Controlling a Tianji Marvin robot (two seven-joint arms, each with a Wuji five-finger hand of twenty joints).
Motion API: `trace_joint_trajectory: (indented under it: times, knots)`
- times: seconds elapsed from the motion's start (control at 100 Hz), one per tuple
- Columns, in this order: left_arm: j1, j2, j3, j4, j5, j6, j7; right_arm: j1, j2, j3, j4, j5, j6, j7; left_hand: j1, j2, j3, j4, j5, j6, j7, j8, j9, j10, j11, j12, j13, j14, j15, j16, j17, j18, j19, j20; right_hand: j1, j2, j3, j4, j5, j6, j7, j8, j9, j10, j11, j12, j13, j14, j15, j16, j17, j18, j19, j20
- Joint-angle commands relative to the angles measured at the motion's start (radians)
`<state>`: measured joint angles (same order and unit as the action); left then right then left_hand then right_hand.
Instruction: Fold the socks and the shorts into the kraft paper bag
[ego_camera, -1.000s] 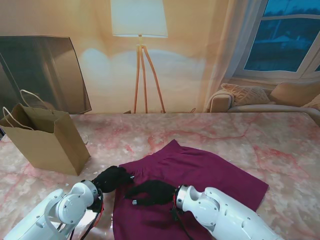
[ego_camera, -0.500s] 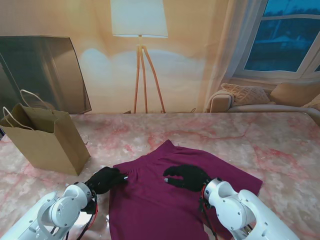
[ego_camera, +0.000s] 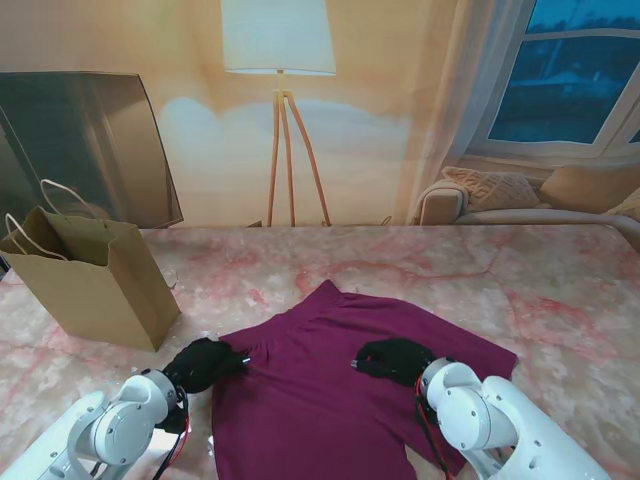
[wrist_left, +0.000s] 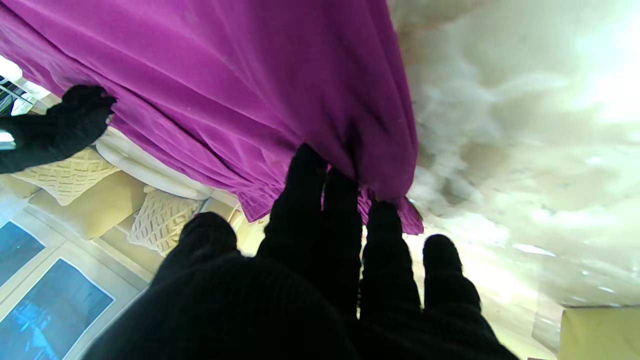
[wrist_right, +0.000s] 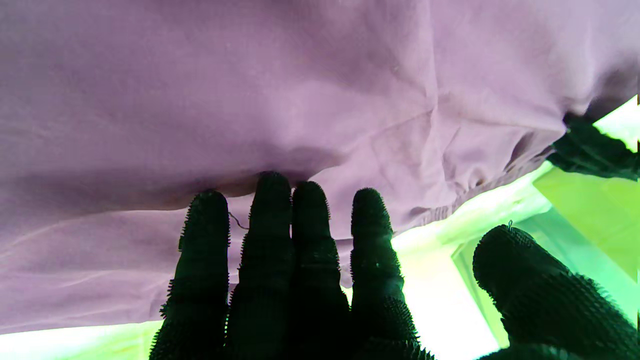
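Observation:
Magenta shorts (ego_camera: 330, 385) lie spread on the marble table, mostly flat, with the waistband toward the left. My left hand (ego_camera: 205, 362), in a black glove, rests at the left edge of the shorts (wrist_left: 260, 85). Its fingertips (wrist_left: 310, 165) touch the bunched hem and the thumb stays apart from the cloth. My right hand (ego_camera: 395, 357) lies flat on the middle of the shorts (wrist_right: 280, 85), with its fingers (wrist_right: 272, 200) stretched out on the fabric and the thumb spread. The kraft paper bag (ego_camera: 100, 285) stands open at the far left. I see no socks.
A dark panel (ego_camera: 90, 140) leans against the wall behind the bag. A floor lamp (ego_camera: 280, 110) and a sofa (ego_camera: 530, 195) stand beyond the table's far edge. Bare marble (ego_camera: 560, 300) lies to the right of the shorts.
My right hand has slid to the right across the shorts. My left hand has drawn back to the left edge. The shorts have shifted slightly left and lie flatter.

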<state>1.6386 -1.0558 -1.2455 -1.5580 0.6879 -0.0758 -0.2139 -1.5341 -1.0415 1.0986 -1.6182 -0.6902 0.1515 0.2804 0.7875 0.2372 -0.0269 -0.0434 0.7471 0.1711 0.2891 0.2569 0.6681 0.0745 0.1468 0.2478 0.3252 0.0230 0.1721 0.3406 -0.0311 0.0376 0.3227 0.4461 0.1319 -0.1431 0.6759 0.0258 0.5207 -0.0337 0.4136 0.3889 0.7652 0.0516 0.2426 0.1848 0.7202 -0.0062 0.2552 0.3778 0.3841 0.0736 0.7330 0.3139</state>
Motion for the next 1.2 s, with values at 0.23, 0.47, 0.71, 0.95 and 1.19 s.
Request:
trace_joint_trajectory:
  times: [0.23,0.47,0.71,0.95,1.19]
  knots:
    - [0.088,0.013,-0.041,-0.041,0.029,0.004,-0.011,0.208,-0.019,-0.156,0.195,0.091,0.016,-0.001,0.029,0.063,-0.026,-0.030,0.029,0.024,0.032,-0.014,0.088,0.154,0.052,0.008,0.092,0.172,0.123,0.070,-0.011,0.046,0.108,0.007,-0.005,0.021,-0.021,-0.040,-0.031,0.018,-0.031,-0.009,-0.029,0.036,-0.042,-0.026,-0.065,0.099,-0.082,-0.047,-0.052,-0.002,0.014,-0.001]
    - [0.149,0.014,-0.076,-0.093,0.043,-0.007,-0.019,0.399,-0.061,-0.317,0.361,0.182,-0.018,-0.059,0.000,0.066,-0.022,-0.021,0.026,0.021,0.031,-0.015,0.108,0.154,0.051,0.019,0.105,0.183,0.127,0.081,-0.015,0.071,0.162,0.016,-0.020,0.020,-0.015,-0.037,-0.056,0.014,-0.037,-0.007,-0.059,0.032,-0.053,-0.030,-0.095,0.087,-0.090,-0.059,-0.070,-0.012,-0.006,-0.016]
    - [0.239,0.020,-0.131,-0.168,0.068,-0.039,-0.048,0.551,-0.105,-0.461,0.514,0.262,-0.106,-0.073,-0.015,0.070,-0.016,-0.015,0.100,0.006,0.084,0.005,0.206,0.158,0.076,0.046,0.184,0.207,0.169,0.110,-0.002,0.108,0.251,0.038,-0.031,0.021,-0.012,-0.036,-0.091,-0.006,-0.042,-0.005,-0.108,0.011,-0.071,-0.037,-0.148,0.065,-0.109,-0.073,-0.107,-0.032,-0.042,-0.031]
    - [0.338,0.031,-0.186,-0.281,0.069,-0.065,-0.138,0.642,-0.160,-0.569,0.641,0.321,-0.230,-0.114,-0.030,0.087,-0.016,-0.011,0.171,-0.014,0.148,0.022,0.299,0.161,0.096,0.067,0.250,0.226,0.219,0.143,0.026,0.137,0.326,0.053,-0.034,0.018,-0.008,-0.033,-0.104,-0.023,-0.035,0.002,-0.136,-0.011,-0.072,-0.037,-0.179,0.045,-0.120,-0.081,-0.119,-0.045,-0.072,-0.037]
    - [0.411,0.037,-0.230,-0.355,0.065,-0.092,-0.192,0.693,-0.216,-0.644,0.733,0.337,-0.345,-0.177,-0.043,0.094,-0.015,-0.006,0.162,-0.019,0.164,0.024,0.305,0.159,0.092,0.075,0.256,0.227,0.227,0.151,0.036,0.139,0.349,0.052,-0.036,0.008,0.011,-0.030,-0.116,-0.055,-0.023,0.012,-0.161,-0.051,-0.045,-0.023,-0.198,0.016,-0.126,-0.086,-0.128,-0.052,-0.096,-0.033]
